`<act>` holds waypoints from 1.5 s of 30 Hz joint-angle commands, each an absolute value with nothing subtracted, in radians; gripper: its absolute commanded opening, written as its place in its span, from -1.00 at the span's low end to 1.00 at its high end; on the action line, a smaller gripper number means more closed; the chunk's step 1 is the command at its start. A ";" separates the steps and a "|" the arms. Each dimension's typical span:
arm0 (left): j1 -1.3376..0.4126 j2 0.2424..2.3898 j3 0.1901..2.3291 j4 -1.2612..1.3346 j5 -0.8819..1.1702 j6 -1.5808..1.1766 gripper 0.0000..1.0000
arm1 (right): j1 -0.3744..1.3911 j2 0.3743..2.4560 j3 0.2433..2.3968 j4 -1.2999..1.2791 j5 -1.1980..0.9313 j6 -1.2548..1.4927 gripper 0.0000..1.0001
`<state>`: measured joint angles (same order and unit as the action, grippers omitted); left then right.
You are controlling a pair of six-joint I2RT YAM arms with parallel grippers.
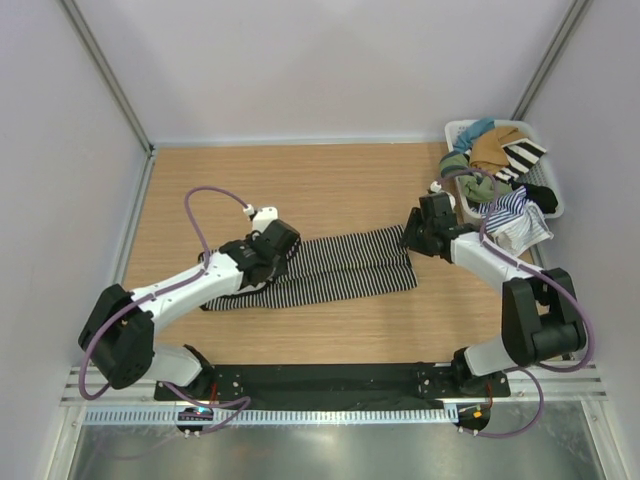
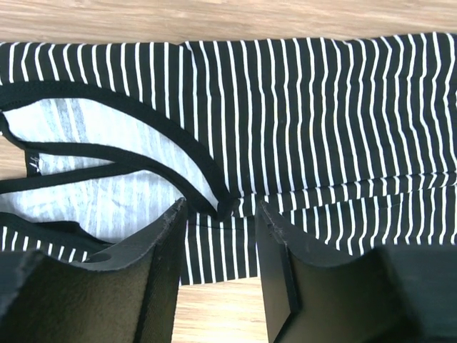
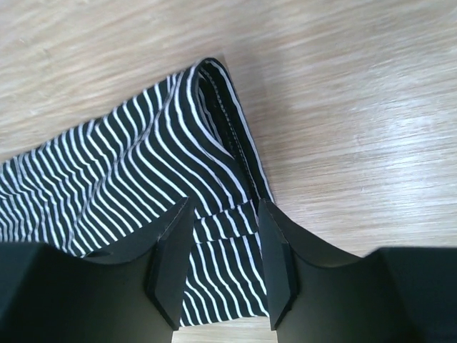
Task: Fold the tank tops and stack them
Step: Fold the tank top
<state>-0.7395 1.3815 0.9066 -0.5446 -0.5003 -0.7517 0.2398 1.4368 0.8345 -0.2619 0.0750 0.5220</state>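
The fine black-and-white striped tank top [image 1: 340, 265] lies flat on the wooden table, folded into a long band. Its neckline and straps are at the left end [image 2: 107, 143] and its hem at the right end [image 3: 128, 157]. My left gripper [image 1: 265, 265] hovers over the strap end, open, with nothing between its fingers [image 2: 221, 207]. Over the hem corner my right gripper [image 1: 413, 243] is also open, and only flat cloth shows in its gap [image 3: 225, 204]. The blue-and-white tank top [image 1: 512, 212] hangs crumpled over the basket's near edge at the right.
A white basket [image 1: 455, 130] at the back right holds tan [image 1: 495, 145], green [image 1: 478, 185], black [image 1: 540, 195] and bold wide-striped [image 1: 522, 155] clothes. Bare table [image 1: 300, 180] lies behind the folded top. Grey walls close in the left, back and right.
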 commanded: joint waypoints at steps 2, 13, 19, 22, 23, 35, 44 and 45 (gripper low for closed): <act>-0.712 1.391 0.942 -0.546 -0.492 -0.750 -0.13 | 0.245 1.480 0.828 -0.222 0.055 0.523 -0.08; -0.677 1.402 0.888 -0.511 -0.460 -0.749 -0.23 | 0.250 1.522 0.834 -0.238 0.026 0.508 -0.34; -0.672 1.402 0.874 -0.511 -0.459 -0.742 -0.25 | 0.249 1.506 0.836 -0.264 0.014 0.505 -0.56; -0.669 1.401 0.868 -0.511 -0.459 -0.739 -0.26 | 0.249 1.499 0.836 -0.273 -0.026 0.503 -0.91; -0.667 1.399 0.865 -0.511 -0.459 -0.739 -0.26 | 0.250 1.490 0.835 -0.275 -0.026 0.503 -0.98; -0.664 1.401 0.874 -0.505 -0.433 -0.723 -0.32 | 0.247 1.514 0.822 -0.249 0.058 0.485 -0.15; -0.664 1.408 0.854 -0.492 -0.434 -0.719 -0.34 | 0.249 1.542 0.822 -0.215 0.015 0.492 -0.39; -0.664 1.414 0.854 -0.489 -0.434 -0.721 -0.35 | 0.247 1.542 0.821 -0.215 0.014 0.492 -0.39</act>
<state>-0.6708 1.3991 0.8619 -0.5217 -0.4271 -0.7258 0.2451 1.5436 0.8188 -0.2531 0.0254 0.4984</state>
